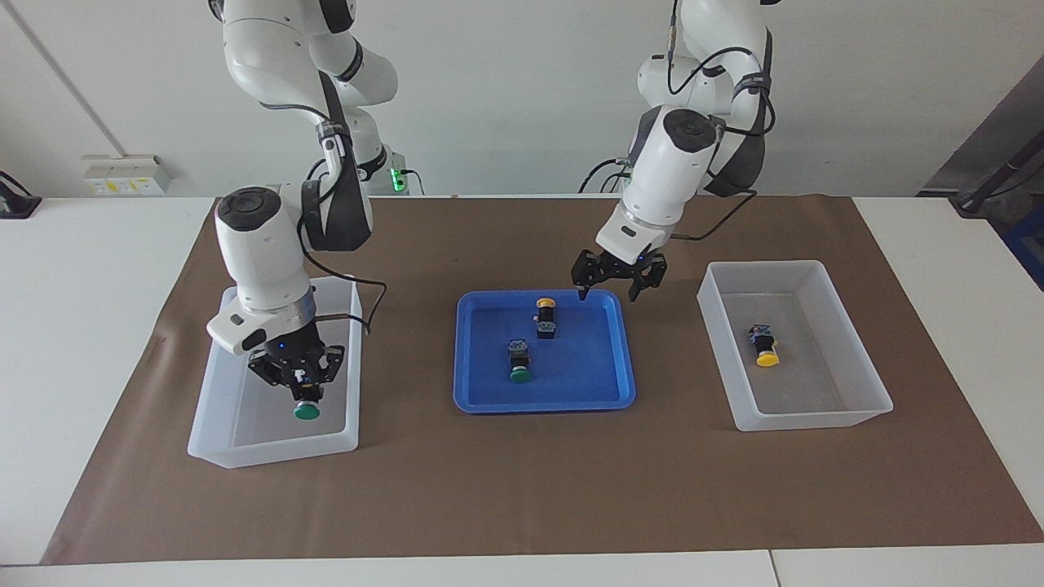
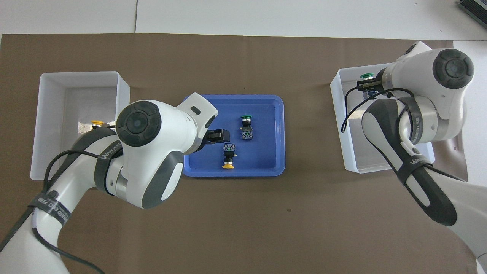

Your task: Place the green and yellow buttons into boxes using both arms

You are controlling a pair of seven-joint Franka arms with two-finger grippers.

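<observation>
Two robot arms sort push-button switches from a blue tray into two white bins.

The right gripper point(image 1: 297, 390), fingertips clamped on a green button point(image 1: 307, 410), hangs inside the bin point(image 1: 214, 391) at the right arm's end of the table; the button's long axis is level, green cap pointing away from the robots. The left gripper point(image 1: 608, 287), fingers spread apart and holding nothing, hovers over the blue tray's point(image 1: 545, 401) left side. In the tray lie a yellow button point(image 1: 546, 317), cap pointing toward the robots, and a second green button point(image 1: 519, 361), cap pointing away from them. Another yellow button point(image 1: 764, 345) lies on its side in the second bin point(image 1: 816, 420), cap pointing away from the robots.
</observation>
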